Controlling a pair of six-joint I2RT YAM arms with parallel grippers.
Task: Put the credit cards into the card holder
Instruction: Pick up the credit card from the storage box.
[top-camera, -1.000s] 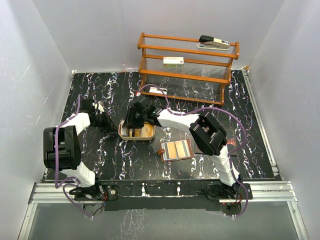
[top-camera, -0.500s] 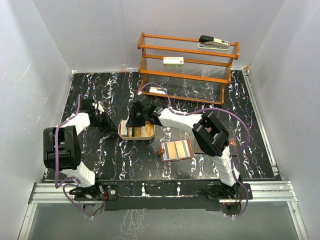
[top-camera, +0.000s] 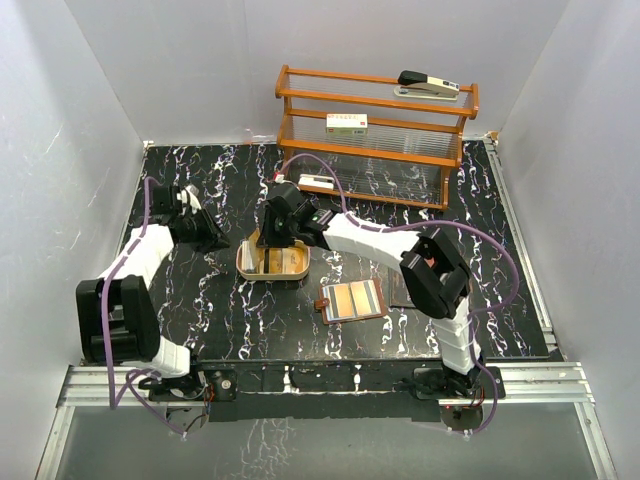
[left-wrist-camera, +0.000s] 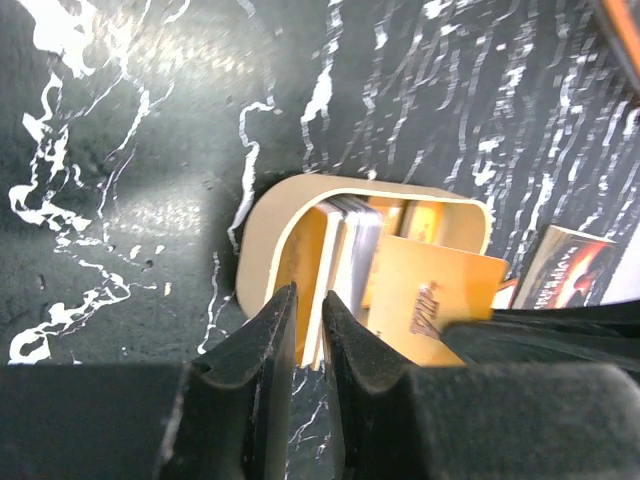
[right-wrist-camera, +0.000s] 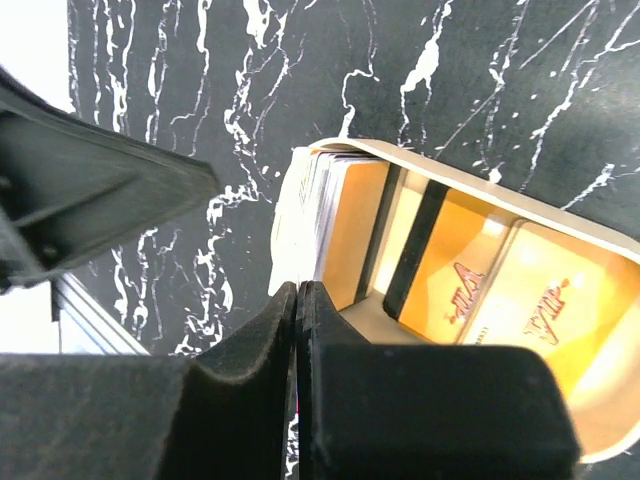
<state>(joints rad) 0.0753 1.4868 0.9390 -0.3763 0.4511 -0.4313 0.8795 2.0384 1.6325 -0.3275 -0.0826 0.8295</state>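
Credit cards (right-wrist-camera: 335, 215) sit in the tan tray (top-camera: 241, 265): a stack on edge at its left end, others flat toward its right end. Your R gripper (right-wrist-camera: 298, 292) hangs right over that stack, jaws pinched shut; can't tell if a card edge is caught. L gripper (left-wrist-camera: 308, 300) is just off the tray's left end, jaws a slit apart, nothing seen between. Card holder (top-camera: 352, 300) lies open, near-right of the tray, so R arm is closer for the carry

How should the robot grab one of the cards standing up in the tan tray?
Probably pinch the top edge of the standing cards, coming straight down, a finger on each flat face. They stand on edge against one end of the tan tray, so its wall blocks the sides and only their top edges are free.
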